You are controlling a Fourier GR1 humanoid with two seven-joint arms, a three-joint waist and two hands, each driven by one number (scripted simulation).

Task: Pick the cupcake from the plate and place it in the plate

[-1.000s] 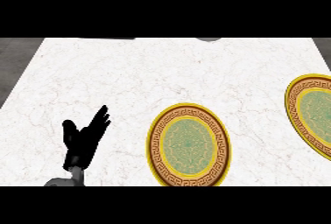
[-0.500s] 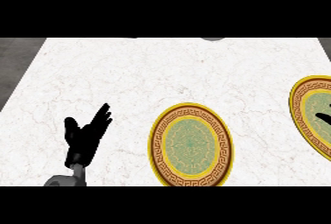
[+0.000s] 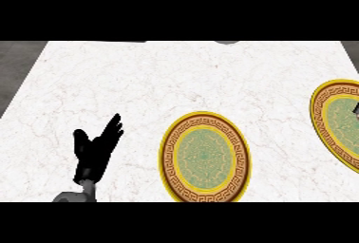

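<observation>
counter: runs from the near edge to the far edge and bears both plates.
near plate: on the counter at the near edge, a little right of the middle.
right plate: on the counter at the right edge, which cuts it off. It lies farther away than the near plate and apart from it, with bare counter between.
left hand: near left, over the counter, left of the near plate and not touching it.
dark shape: at the right edge, over the right plate. Too little shows to tell what it is.
</observation>
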